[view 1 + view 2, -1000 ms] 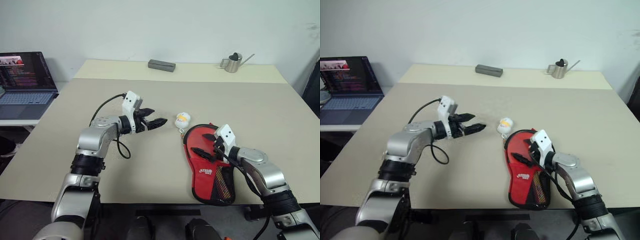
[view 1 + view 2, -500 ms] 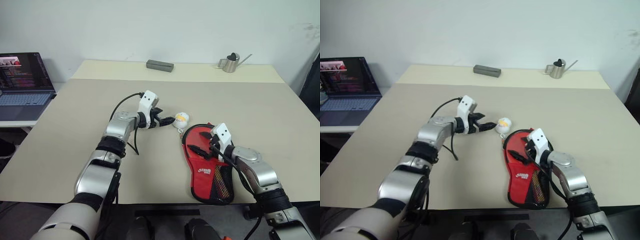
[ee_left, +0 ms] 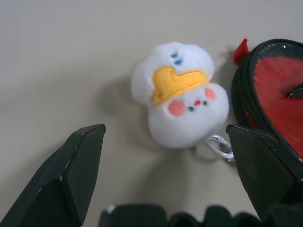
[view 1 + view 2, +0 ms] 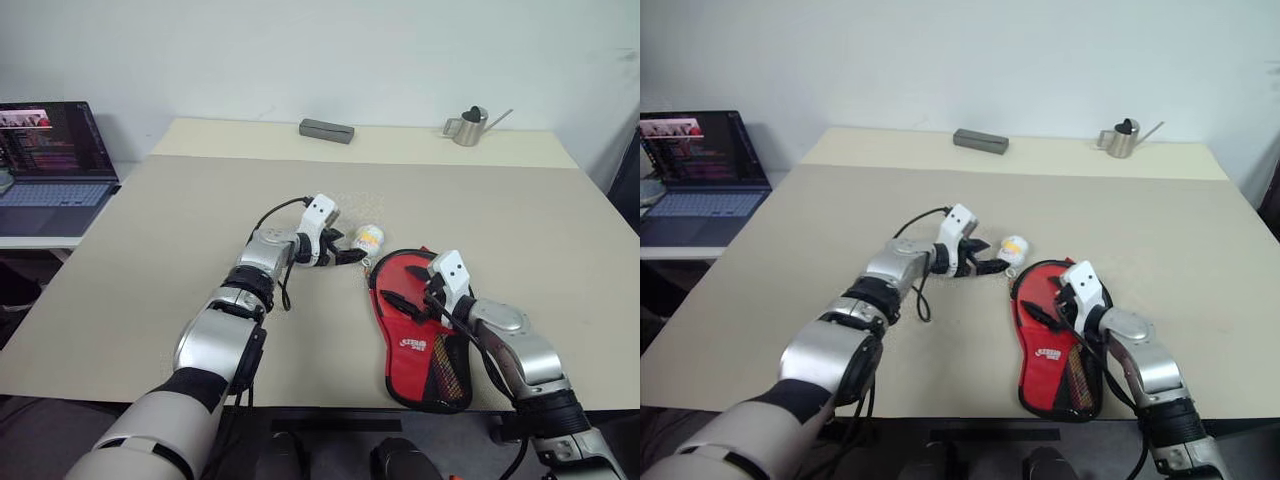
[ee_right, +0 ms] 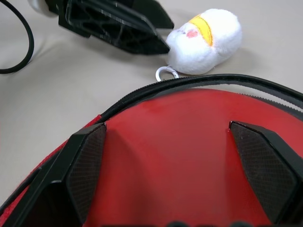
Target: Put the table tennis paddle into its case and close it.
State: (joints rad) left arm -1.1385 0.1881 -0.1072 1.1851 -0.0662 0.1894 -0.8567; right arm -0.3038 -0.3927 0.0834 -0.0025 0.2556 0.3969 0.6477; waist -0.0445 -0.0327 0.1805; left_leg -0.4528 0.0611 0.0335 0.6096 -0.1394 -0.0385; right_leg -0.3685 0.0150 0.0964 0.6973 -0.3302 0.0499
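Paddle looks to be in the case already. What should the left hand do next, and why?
Probably ease forward and close on the white plush charm. The left hand is open with the charm between and just ahead of its fingers, not yet touched. The charm's ring sits at the zipper edge of the case, which is not yet zipped; the right hand hovers open over it.

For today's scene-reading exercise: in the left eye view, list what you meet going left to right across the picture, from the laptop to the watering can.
Laptop → left gripper → white plush charm → right gripper over the red and black case → small metal watering can.
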